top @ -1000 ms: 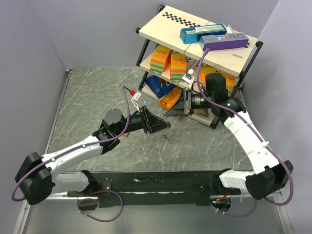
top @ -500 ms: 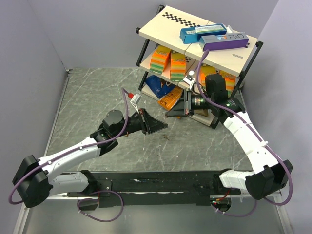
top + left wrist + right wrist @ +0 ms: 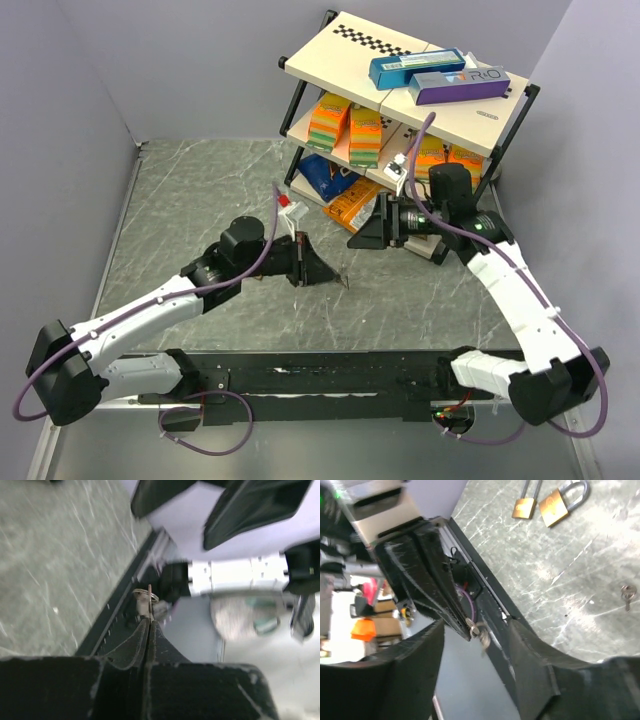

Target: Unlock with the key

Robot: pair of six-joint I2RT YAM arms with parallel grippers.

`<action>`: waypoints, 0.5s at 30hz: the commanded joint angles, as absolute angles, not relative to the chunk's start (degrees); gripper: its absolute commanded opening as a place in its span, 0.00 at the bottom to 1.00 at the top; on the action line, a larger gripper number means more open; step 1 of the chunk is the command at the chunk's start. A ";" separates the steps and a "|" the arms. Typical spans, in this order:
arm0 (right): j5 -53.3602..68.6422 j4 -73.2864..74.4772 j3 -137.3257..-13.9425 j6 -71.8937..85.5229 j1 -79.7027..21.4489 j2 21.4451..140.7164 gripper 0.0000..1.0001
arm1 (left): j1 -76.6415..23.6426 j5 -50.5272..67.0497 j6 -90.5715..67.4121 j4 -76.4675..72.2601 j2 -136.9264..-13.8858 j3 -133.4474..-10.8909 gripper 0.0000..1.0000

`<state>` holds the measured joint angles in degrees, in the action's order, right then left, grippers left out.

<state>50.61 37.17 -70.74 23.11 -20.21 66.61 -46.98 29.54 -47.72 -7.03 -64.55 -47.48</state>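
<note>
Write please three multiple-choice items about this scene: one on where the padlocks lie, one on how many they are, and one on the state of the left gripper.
1. The brass padlocks lie: A) on a shelf; B) on the grey table; C) on a wall hook.
2. Padlocks in the right wrist view: A) one; B) two; C) four.
3. The left gripper is: A) wide open and empty; B) shut on a padlock; C) shut on a small key.

Answers:
1 B, both rest flat on the marbled surface.
2 B, two brass bodies with silver shackles lie side by side.
3 C, its jaws are pressed together and the key with its ring pokes out at the tips.
</note>
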 commanded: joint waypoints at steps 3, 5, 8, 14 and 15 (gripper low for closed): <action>56.50 36.39 -68.73 15.30 -21.35 60.74 0.64 | -47.20 44.89 -38.60 9.92 -66.35 -55.36 0.01; 58.78 36.04 -67.59 14.77 -23.45 60.56 0.62 | -47.20 46.14 -37.27 14.21 -66.71 -57.12 0.01; 59.50 35.95 -66.36 13.80 -26.27 60.99 0.54 | -47.28 48.69 -35.07 17.74 -67.24 -58.62 0.01; 62.31 36.12 -65.13 12.83 -30.50 63.19 0.44 | -47.20 51.15 -32.96 19.34 -67.24 -59.24 0.01; 63.01 36.38 -64.95 12.48 -30.76 63.37 0.43 | -47.20 51.41 -32.78 19.42 -67.24 -59.15 0.01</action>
